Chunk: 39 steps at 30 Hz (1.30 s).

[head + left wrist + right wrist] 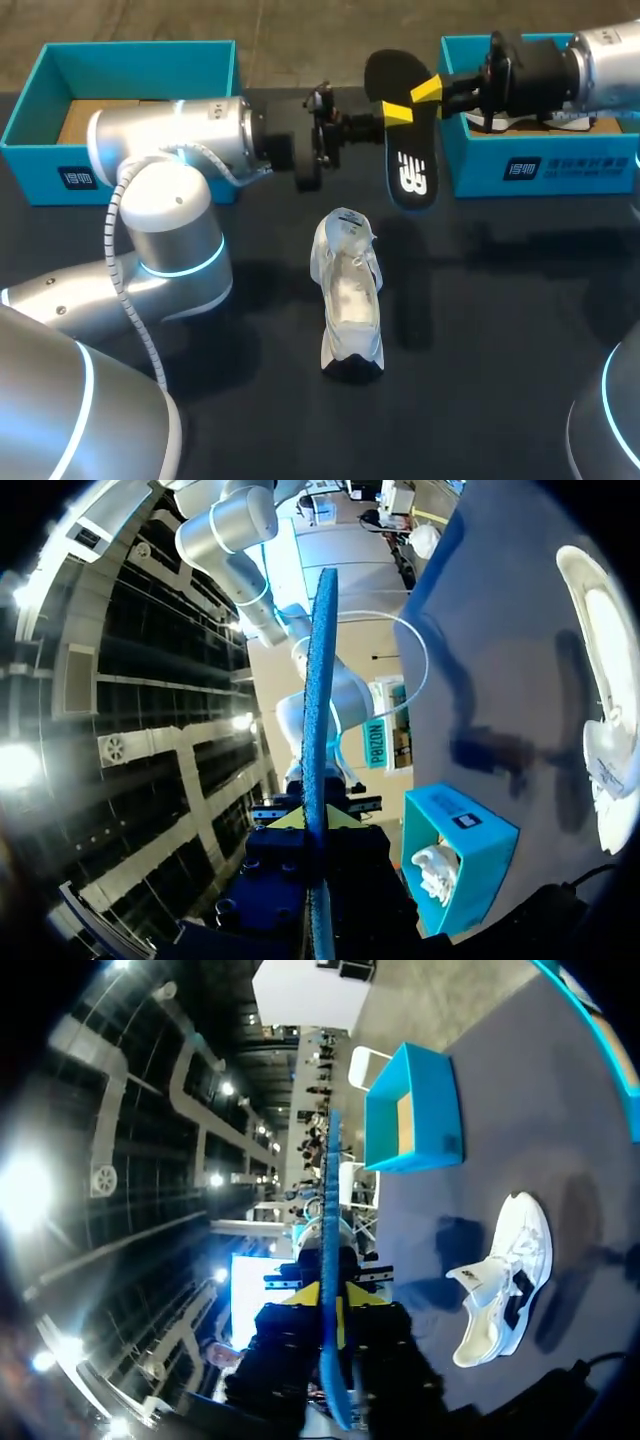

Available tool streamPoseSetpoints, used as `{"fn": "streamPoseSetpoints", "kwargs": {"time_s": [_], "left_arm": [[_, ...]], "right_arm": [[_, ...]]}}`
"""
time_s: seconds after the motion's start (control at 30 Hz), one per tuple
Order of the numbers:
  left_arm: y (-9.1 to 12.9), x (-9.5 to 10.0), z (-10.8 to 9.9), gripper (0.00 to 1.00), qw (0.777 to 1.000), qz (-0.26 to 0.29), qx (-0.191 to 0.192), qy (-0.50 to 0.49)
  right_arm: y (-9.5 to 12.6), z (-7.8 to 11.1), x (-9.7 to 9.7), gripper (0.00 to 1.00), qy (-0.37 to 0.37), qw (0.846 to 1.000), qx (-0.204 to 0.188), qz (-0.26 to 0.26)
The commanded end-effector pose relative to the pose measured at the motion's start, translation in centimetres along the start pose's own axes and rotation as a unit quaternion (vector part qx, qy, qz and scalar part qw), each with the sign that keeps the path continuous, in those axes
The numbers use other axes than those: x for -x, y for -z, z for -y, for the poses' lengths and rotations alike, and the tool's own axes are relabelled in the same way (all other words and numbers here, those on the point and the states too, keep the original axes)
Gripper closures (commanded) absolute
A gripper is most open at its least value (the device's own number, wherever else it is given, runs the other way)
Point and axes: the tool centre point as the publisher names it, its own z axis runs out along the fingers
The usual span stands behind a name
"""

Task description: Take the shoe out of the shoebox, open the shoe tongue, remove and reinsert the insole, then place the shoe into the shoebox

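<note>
Head view, left fingers point(397, 113) and right fingers point(427, 90) both clamped on insole point(410, 175), white shoe point(350, 290) on table point(500, 320)

White cloth shoe point(350, 295), matt black insole point(405, 130)

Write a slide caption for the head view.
Left gripper and right gripper hold a black insole between them, white shoe on the table.

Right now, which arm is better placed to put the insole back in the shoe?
Probably right: the right gripper clamps across the insole above the shoe; the left gripper holds only its edge.
</note>
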Motion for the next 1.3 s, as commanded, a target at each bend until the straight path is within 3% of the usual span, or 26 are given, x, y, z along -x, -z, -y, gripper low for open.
{"fn": "streamPoseSetpoints", "kwargs": {"time_s": [0.03, 0.47, 0.67, 0.8, 1.3], "left_arm": [[0.1, 0.3, 0.5, 1.00, 1.000, -0.001, 0.002, 0.014], [2.2, 0.1, 4.0, 1.00, 0.995, -0.010, 0.011, 0.100], [3.1, 0.2, 5.7, 1.00, 0.991, -0.010, 0.018, 0.134], [3.5, 0.1, 6.9, 1.00, 0.986, -0.006, 0.020, 0.166], [3.5, 0.1, 6.9, 1.00, 0.986, -0.006, 0.020, 0.166]], "right_arm": [[0.7, 0.8, 0.4, 0.00, 0.012, 1.000, 0.003, 0.016], [4.5, 1.5, 2.5, 0.00, 0.114, 0.991, 0.005, 0.072], [6.0, 1.8, 3.1, 0.00, 0.235, 0.964, 0.015, 0.127], [6.0, 1.8, 3.1, 0.00, 0.235, 0.964, 0.015, 0.127], [6.0, 1.8, 3.1, 0.00, 0.235, 0.964, 0.015, 0.127]]}}
